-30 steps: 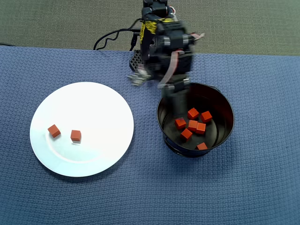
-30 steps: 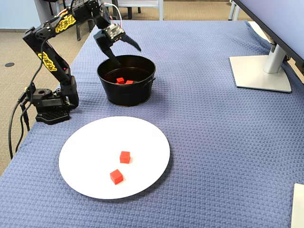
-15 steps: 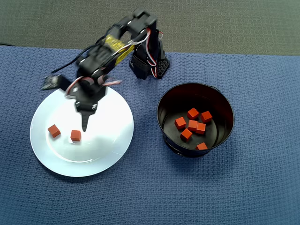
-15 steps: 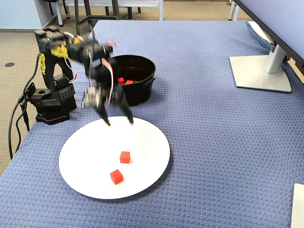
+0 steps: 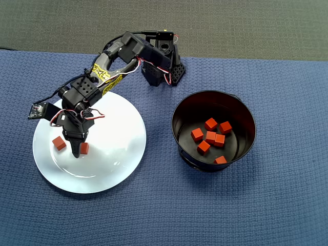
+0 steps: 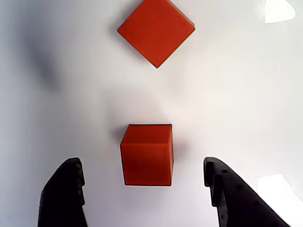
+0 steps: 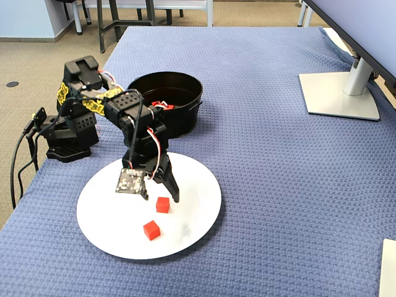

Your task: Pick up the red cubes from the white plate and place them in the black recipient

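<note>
Two red cubes lie on the white plate [image 5: 113, 128], one to the left [image 5: 59, 143] and one [image 5: 84, 148] at my gripper [image 5: 79, 149]. In the wrist view the nearer cube [image 6: 147, 154] sits just ahead of the gap between my spread black fingers [image 6: 64, 194], untouched; the other cube [image 6: 155, 30] lies farther on. My gripper [image 7: 159, 195] is open, low over the plate [image 7: 198, 192], straddling the near side of one cube [image 7: 163, 204]; the second cube [image 7: 151, 229] lies apart. The black recipient [image 5: 241, 110] holds several red cubes [image 5: 210, 137].
The arm's base [image 5: 163, 69] stands at the back edge of the blue cloth [image 5: 164, 205]. In the fixed view a monitor stand [image 7: 339, 93] stands at the far right and a white object [image 7: 390, 266] shows at the lower right corner.
The arm swung from over the black recipient across to the plate and came down; the open fingers now flank one of the two cubes. The cubes have not moved.
</note>
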`<action>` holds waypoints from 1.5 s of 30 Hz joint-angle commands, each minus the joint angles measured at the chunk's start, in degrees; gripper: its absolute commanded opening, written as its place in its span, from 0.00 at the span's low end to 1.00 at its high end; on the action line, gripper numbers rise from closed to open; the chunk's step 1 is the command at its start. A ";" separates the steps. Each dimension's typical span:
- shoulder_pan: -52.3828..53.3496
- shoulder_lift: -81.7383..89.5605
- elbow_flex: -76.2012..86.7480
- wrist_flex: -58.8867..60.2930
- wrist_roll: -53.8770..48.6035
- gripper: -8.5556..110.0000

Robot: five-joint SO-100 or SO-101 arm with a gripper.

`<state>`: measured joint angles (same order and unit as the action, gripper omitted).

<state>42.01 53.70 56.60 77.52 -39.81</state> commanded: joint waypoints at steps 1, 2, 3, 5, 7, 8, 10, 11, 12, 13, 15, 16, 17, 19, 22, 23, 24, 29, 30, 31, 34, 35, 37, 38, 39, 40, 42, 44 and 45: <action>0.53 -0.35 -4.83 0.18 2.20 0.25; 0.53 -0.79 -5.10 0.18 2.29 0.25; 0.35 -1.23 -5.36 0.18 2.37 0.24; 0.18 -2.11 -6.15 0.26 2.81 0.23; 0.09 -3.08 -7.12 0.62 2.99 0.22; 0.09 -3.43 -7.56 0.79 2.99 0.22; 0.18 -4.04 -8.17 0.79 3.16 0.22; 0.18 -4.39 -8.44 0.79 3.16 0.21; 0.18 -4.66 -8.61 0.79 3.16 0.21; 0.18 -4.92 -8.70 0.79 2.99 0.21; 0.00 -5.45 -8.96 0.79 2.02 0.20; -0.18 -5.63 -8.96 0.44 1.76 0.20; -0.35 -5.89 -8.96 0.18 1.41 0.20; -0.79 -5.89 -8.26 -0.62 1.23 0.20; -1.58 -5.63 -7.65 -0.88 2.02 0.19; -1.67 -5.36 -7.38 -0.88 2.29 0.19; -1.76 -5.19 -7.21 -0.97 2.46 0.18; -2.37 -3.25 -4.75 -2.37 2.99 0.17; -2.55 -2.90 -4.13 -2.64 3.08 0.17; -2.72 -2.46 -3.43 -3.08 3.25 0.16; -3.08 -1.23 -1.58 -3.78 3.34 0.15; -3.08 -0.79 -1.05 -4.04 3.43 0.15; -3.08 -0.44 -0.79 -4.31 3.69 0.12; -3.08 -0.35 -0.79 -4.31 3.87 0.11; -3.08 -0.26 -0.79 -4.39 3.96 0.09; -3.08 -0.09 -0.70 -4.48 4.04 0.07; -3.08 0.26 -0.35 -4.57 4.13 0.07; -2.90 0.97 -0.09 -4.66 4.48 0.07; -2.55 1.67 -0.09 -4.66 4.83 0.07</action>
<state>40.43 48.96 56.87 74.00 -36.56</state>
